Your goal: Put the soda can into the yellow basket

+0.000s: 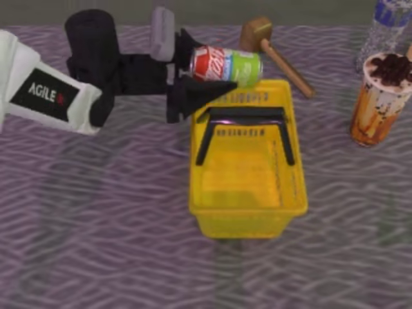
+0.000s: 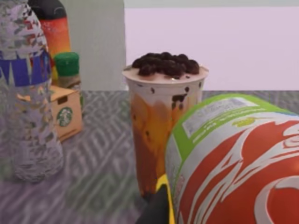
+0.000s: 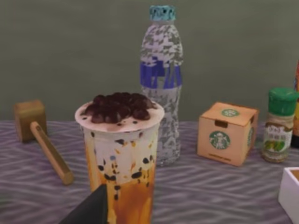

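Observation:
The soda can (image 1: 225, 64), red and green with a silver top, lies on its side in the air over the far rim of the yellow basket (image 1: 248, 209). My left gripper (image 1: 209, 64) is shut on the can, one black finger on each side, reaching in from the left. In the left wrist view the can (image 2: 243, 163) fills the near corner beside a dark fingertip (image 2: 156, 212). The basket stands mid-table, its black handle (image 1: 244, 116) raised across it. My right arm is outside the top view; only a dark part of my right gripper (image 3: 91, 210) shows.
A wooden mallet (image 1: 273, 51) lies just behind the basket. A bubble-tea cup (image 1: 380, 96) and a clear bottle (image 1: 386, 26) stand at the far right. Beyond them are a Starbucks box (image 3: 227, 133), a green-capped jar (image 3: 279, 123) and a white box corner (image 3: 292, 191).

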